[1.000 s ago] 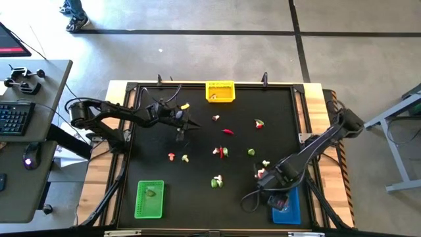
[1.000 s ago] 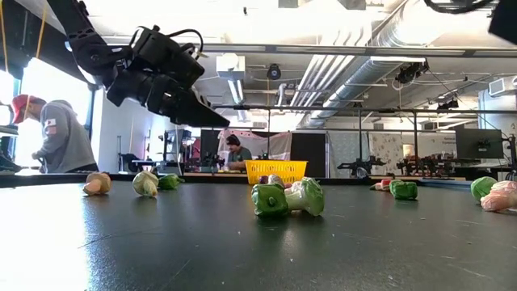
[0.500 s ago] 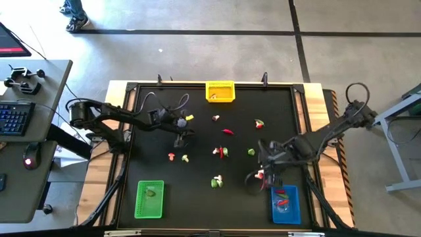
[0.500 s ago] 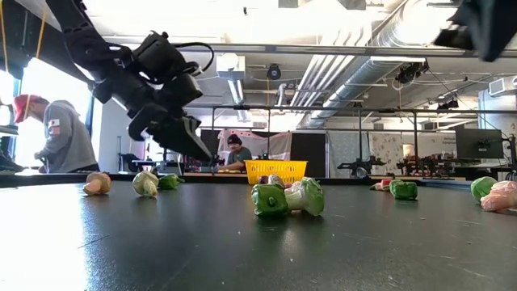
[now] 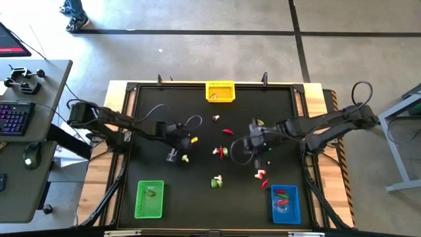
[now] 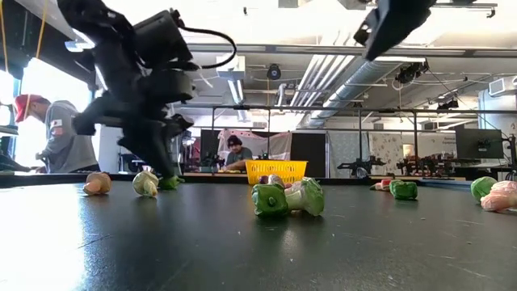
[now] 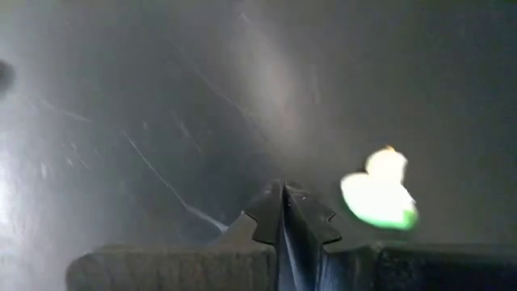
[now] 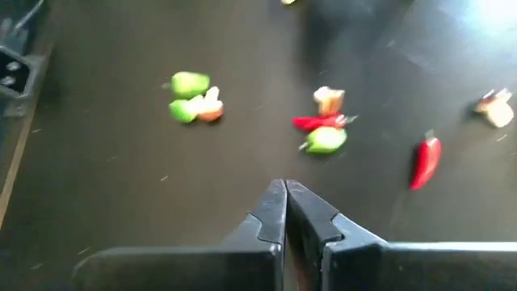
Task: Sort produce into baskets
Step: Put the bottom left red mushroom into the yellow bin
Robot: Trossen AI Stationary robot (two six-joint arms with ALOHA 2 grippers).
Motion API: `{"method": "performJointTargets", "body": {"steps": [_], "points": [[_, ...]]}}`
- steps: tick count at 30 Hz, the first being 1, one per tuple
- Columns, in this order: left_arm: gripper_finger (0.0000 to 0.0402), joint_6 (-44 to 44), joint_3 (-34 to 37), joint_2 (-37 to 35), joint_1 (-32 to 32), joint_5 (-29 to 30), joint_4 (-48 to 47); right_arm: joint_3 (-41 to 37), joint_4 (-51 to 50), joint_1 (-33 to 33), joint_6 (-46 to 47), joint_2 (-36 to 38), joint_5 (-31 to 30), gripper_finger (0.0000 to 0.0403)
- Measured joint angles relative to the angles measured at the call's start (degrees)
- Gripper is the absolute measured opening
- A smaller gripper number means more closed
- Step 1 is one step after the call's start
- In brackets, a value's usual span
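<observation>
Small toy produce lies scattered on the black table point(image 5: 151, 164): a red chili point(image 5: 227, 131), a red-and-green cluster point(image 5: 221, 152), a green pair point(image 5: 216, 182) and red-and-white pieces point(image 5: 262, 175). The yellow basket point(image 5: 220, 91) stands at the far edge, the green basket point(image 5: 149, 199) near left, the blue basket point(image 5: 286, 204) near right. My left gripper point(image 5: 172, 157) is shut, pointing steeply down, low over the table beside a whitish-green piece point(image 7: 380, 194), touching no piece. My right gripper point(image 8: 284, 190) is shut, high above mid-table, slanting down toward the cluster point(image 8: 323, 129).
The green basket holds a green piece point(image 5: 151, 192) and the blue one holds red pieces point(image 5: 281, 195). A tan piece point(image 6: 97, 183) and a whitish-green one point(image 6: 145, 183) lie just near of my left gripper point(image 6: 170, 171). People stand in the room behind the table.
My left gripper has swung toward the table's near edge and tipped from nearly level to steeply down, ending low beside the whitish-green piece. My right gripper has left the blue basket's corner, risen and travelled toward mid-table, turning as it went. No produce on the table has moved.
</observation>
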State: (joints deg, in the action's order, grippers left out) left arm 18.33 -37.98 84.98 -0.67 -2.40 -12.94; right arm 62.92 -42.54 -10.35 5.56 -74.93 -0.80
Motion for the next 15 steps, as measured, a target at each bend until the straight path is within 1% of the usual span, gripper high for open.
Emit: {"method": "performJointTargets", "body": {"steps": [2,4,8,10,12,15], "points": [[0.0000,-1.5,-0.9,-0.7,1.9,2.0,-3.9,-0.1,1.2,1.6,-2.2,-0.4,0.0,0.0000],[0.0000,-3.4,-1.3,-2.1,3.5,2.6,-7.1,-1.1,5.1,3.0,-4.6,-0.8,0.1,0.0000],[0.0000,-7.9,-1.3,-5.0,5.9,2.6,-13.5,-7.6,15.7,5.3,-8.0,-0.9,3.1,0.0000],[0.0000,-10.5,-1.3,-6.3,6.8,2.7,-15.9,-10.5,18.1,6.4,-8.0,-0.9,4.2,0.0000],[0.0000,-13.7,-1.3,-7.0,7.3,2.7,-18.6,-12.6,20.0,7.2,-7.6,-0.9,3.9,0.0000],[0.0004,-19.5,-1.3,-7.0,7.7,3.5,-21.9,-15.4,23.3,7.9,-7.5,-0.9,1.8,0.0000]]}}
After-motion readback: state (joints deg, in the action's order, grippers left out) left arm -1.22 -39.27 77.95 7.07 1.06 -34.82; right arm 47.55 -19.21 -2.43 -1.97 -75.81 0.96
